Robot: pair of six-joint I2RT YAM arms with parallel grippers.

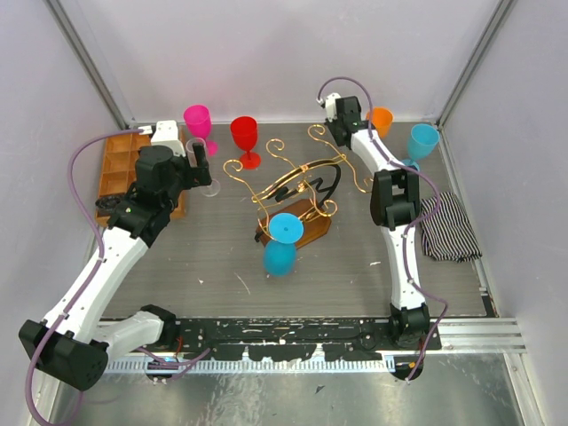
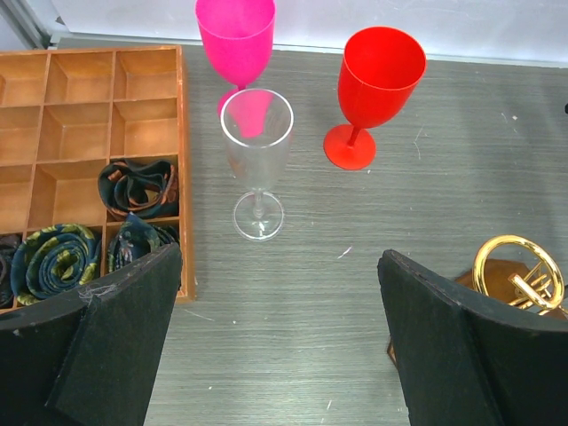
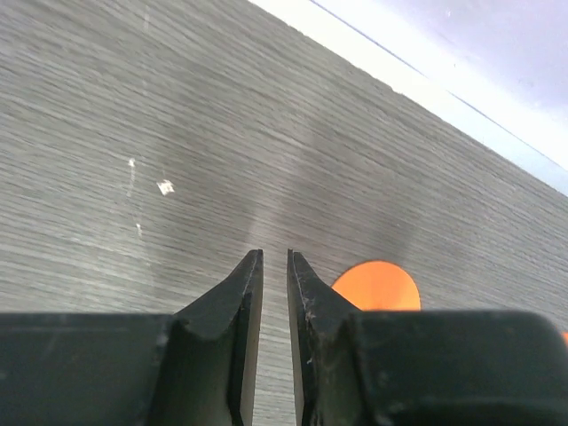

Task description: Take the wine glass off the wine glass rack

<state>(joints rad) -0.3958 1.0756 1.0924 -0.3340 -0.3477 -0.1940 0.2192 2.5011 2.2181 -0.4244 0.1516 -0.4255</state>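
The gold wire wine glass rack (image 1: 297, 177) stands mid-table on its brown wooden base (image 1: 311, 232). A blue wine glass (image 1: 281, 247) hangs upside down at the rack's near side, foot up and bowl toward me. My left gripper (image 1: 197, 158) is open and empty at the back left, well left of the rack. In the left wrist view (image 2: 280, 259) its jaws stand wide apart over bare table, with a gold scroll (image 2: 519, 271) of the rack at the right. My right gripper (image 1: 355, 120) is at the back right; its jaws (image 3: 273, 256) are nearly together with nothing between them.
A clear glass (image 2: 257, 151), a pink glass (image 2: 235, 35) and a red glass (image 2: 377, 75) stand ahead of the left gripper. An orange compartment tray (image 2: 89, 115) holds rolled ties. An orange glass (image 1: 380, 120), a cyan glass (image 1: 422, 142) and a striped cloth (image 1: 448, 226) are at the right.
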